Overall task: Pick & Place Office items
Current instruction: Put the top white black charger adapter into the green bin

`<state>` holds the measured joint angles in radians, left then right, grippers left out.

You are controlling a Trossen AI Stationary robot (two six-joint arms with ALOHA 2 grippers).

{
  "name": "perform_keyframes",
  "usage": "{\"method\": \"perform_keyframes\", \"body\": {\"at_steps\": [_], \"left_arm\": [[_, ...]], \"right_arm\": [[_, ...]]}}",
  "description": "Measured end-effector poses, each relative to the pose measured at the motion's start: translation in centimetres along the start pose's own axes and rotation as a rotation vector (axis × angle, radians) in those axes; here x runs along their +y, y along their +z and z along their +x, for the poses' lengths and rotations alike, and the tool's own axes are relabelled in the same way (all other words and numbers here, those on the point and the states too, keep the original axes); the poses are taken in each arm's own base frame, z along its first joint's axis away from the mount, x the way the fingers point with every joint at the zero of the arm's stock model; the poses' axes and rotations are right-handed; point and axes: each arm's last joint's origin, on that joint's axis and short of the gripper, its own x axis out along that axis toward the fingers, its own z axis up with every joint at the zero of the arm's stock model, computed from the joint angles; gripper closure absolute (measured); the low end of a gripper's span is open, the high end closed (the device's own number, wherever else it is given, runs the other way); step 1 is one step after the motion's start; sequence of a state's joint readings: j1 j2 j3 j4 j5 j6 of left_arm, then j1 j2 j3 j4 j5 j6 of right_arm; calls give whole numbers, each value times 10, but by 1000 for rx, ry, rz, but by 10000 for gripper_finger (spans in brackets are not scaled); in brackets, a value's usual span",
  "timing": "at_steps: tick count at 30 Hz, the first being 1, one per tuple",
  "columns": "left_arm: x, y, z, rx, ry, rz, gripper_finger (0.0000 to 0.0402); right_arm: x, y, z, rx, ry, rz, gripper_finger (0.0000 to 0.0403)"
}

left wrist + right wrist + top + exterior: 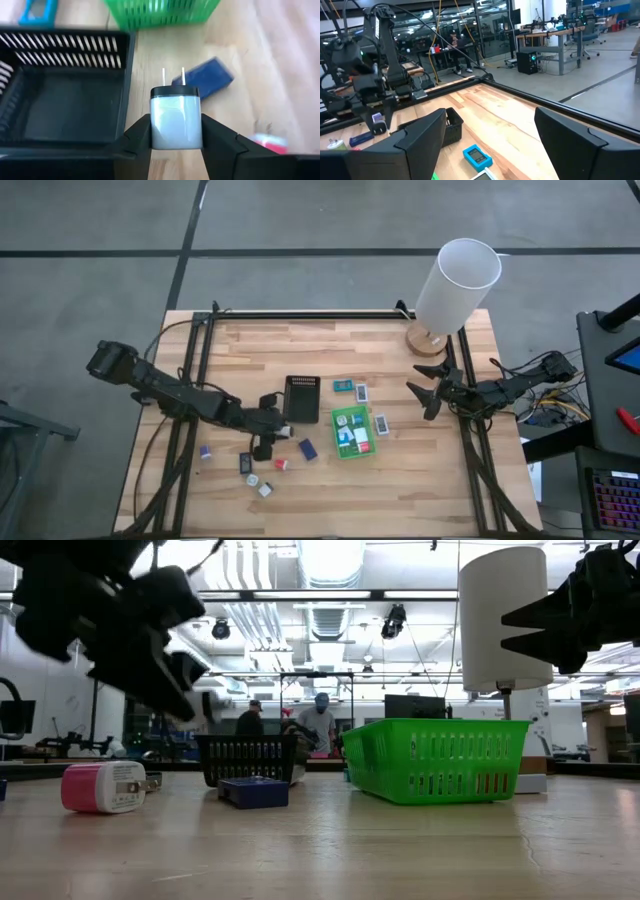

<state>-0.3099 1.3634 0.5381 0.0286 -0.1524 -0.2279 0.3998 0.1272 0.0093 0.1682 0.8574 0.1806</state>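
1. The left arm reaches in from the far left, stretched low toward the middle of the desk.
2. Its left end effector has both fingers pressed tight on a small white charger plug.
3. The right arm waits at the right edge, its right end effector spread wide and holding nothing.
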Motion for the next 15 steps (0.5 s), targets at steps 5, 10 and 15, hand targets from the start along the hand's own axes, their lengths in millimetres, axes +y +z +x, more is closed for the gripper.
{"method": "perform_keyframes", "body": {"at_steps": [5, 10, 15], "left_arm": [[-1, 16, -14, -87, -10, -17, 262], [-3, 37, -19, -150, 36, -34, 262], [-5, 58, -17, -179, 89, -44, 258]], "right_arm": [[0, 0, 0, 0, 0, 0, 93], [0, 0, 0, 0, 0, 0, 93], [0, 0, 0, 0, 0, 0, 100]]}}
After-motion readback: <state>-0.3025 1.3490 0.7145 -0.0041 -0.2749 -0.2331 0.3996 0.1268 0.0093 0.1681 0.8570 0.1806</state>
